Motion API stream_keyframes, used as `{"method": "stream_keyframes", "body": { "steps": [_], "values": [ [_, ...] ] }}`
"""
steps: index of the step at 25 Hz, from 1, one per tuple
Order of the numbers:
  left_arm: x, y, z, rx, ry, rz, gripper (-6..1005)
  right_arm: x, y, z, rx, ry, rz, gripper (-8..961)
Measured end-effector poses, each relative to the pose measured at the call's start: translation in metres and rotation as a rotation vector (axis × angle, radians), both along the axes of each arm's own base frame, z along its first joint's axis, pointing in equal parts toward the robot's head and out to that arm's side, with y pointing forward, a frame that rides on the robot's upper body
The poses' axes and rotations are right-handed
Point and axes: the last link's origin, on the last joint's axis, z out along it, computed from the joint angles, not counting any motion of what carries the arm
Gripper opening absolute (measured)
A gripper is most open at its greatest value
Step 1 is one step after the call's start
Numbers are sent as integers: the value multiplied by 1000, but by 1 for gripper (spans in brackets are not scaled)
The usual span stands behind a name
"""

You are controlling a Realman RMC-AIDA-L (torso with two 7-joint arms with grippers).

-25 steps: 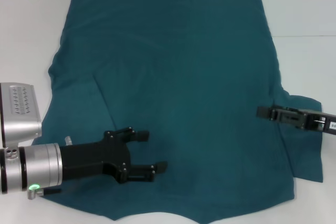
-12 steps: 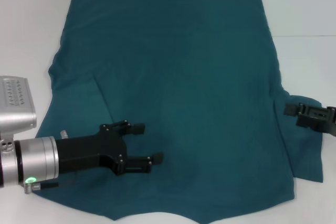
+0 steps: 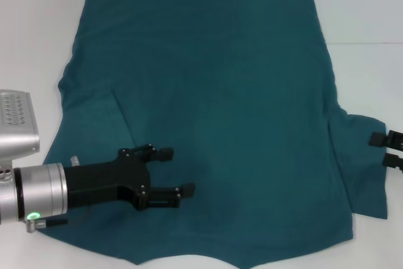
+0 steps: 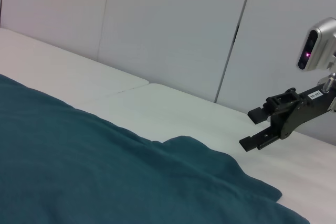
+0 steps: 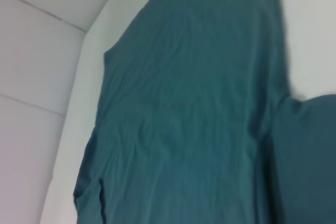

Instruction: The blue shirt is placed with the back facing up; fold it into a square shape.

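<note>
- Our left gripper [image 3: 171, 171], fingers spread, hovers over the blue shirt [image 3: 214, 92] on the desk [image 3: 38, 29].
- Our right gripper [image 3: 385, 149], fingers apart, sits at the shirt's right sleeve.

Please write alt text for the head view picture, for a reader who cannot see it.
A blue shirt lies spread flat, plain side up, on a white table. The left gripper, fingers open, is over the shirt's near left part. The right gripper, also open, is at the picture's right edge by the right sleeve.
</note>
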Motion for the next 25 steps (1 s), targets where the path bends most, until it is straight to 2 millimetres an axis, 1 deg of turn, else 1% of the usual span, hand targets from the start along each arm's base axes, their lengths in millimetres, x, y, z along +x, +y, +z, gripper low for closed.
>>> {"method": "stream_keyframes", "body": {
  "steps": [6,10,14,19,25],
  "values": [
    [0,0,2,2,1,-4,934,8,-5,12,26,-32,-36,883],
    [0,-1,1,1,0,-2,934,15,-5,15,47,-65,-57,883],
    [0,-1,1,1,-1,-2,934,20,-4,8,45,-109,-71,882],
    [-1,-1,1,2,1,1,934,20,-2,-1,52,-129,-60,882],
    [-2,-1,0,4,2,6,934,22,-1,-5,68,-140,-65,882]
  ]
}}
